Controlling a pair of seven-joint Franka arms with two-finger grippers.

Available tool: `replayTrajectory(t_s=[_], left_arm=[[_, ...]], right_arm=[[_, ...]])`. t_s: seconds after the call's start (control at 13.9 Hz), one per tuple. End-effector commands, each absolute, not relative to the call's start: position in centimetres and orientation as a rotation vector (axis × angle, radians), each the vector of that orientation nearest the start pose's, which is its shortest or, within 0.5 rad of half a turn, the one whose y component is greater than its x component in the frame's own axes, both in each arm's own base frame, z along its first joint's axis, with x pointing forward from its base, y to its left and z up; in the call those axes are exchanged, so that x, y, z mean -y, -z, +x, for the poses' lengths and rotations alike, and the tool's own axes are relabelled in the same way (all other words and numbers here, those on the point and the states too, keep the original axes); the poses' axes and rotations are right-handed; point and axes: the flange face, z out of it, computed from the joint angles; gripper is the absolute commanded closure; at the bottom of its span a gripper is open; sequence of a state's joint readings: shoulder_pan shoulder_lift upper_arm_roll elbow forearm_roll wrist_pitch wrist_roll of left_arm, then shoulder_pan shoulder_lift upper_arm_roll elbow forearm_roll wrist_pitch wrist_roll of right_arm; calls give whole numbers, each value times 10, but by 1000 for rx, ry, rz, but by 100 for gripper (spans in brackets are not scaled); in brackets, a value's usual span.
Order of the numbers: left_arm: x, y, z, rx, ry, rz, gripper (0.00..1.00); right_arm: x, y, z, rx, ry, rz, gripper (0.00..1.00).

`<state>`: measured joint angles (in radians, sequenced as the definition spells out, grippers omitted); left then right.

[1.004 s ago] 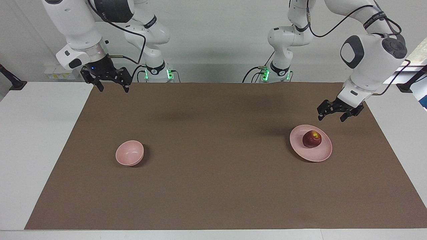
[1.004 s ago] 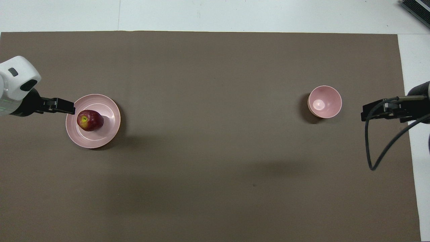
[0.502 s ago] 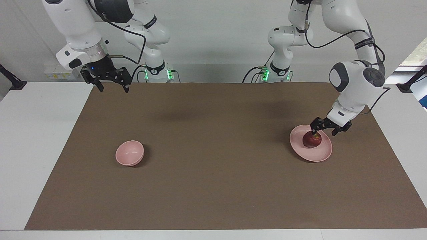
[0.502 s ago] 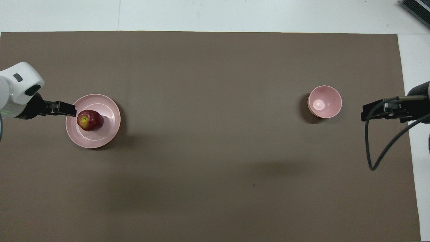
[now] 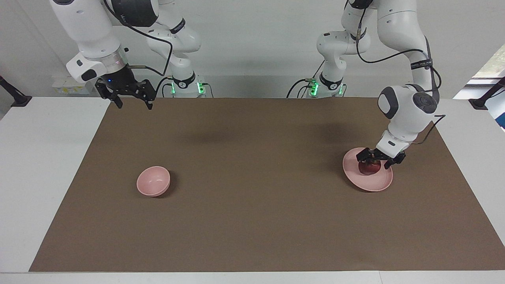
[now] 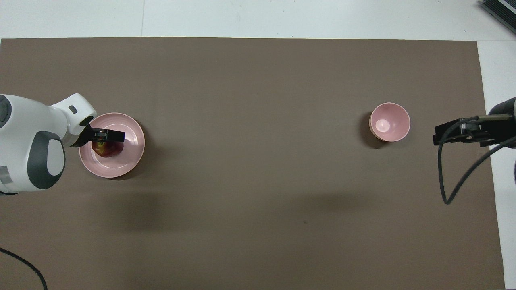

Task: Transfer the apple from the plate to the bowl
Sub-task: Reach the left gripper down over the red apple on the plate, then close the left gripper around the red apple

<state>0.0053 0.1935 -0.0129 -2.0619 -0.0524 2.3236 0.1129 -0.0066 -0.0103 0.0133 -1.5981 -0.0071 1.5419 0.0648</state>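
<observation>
Two arms at a white table (image 5: 47,165) covered by a brown mat (image 5: 260,213). At right of centre in the facing view, the left gripper (image 5: 375,160) is down at the plate (image 5: 371,183) with its fingers spread to either side of the apple (image 5: 369,169); the jaws are wide and not closed on the fruit, and whether a fingertip touches the skin cannot be told. The apple sits on the plate, which lies toward the left arm's end of the mat; in the overhead view, at middle left of the frame, the gripper (image 6: 105,136) covers the upper part of the apple (image 6: 105,150), and the plate (image 6: 129,155) shows bare surface around it. The bowl (image 5: 153,181) stands upright near the lower left of the facing view, toward the right arm's end, well apart from the plate, with an unbroken stretch of mat between the two. In the overhead view, the bowl (image 6: 389,121) appears at middle right, short of the mat's edge there. The right gripper (image 5: 132,101) waits at upper left of the facing view, open and holding nothing, high over the mat's edge just past the bowl.
</observation>
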Motion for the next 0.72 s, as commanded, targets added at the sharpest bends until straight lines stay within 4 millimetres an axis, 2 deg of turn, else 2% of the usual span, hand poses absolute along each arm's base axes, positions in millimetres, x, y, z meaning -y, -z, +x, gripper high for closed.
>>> replayTrajectory(t_s=[0.0,0.07,0.22,0.36,0.65], left_arm=[[11,-356,590,-105,153,-3175,0],[9,-366,597,-105,156,-3176,0],[9,-376,599,-109,103,-3181,0],[11,-373,595,-95,93,-3183,0],[6,-354,582,-58,44,-3185,0]], right_arm=[[-1,-619,543,-77,-72,-3134,0],[-1,-619,543,-77,-72,-3134,0],[-1,-619,543,-77,-75,-3134,0],[-1,-619,543,-74,-72,-3134,0],[-1,-619,543,-77,-72,-3134,0]])
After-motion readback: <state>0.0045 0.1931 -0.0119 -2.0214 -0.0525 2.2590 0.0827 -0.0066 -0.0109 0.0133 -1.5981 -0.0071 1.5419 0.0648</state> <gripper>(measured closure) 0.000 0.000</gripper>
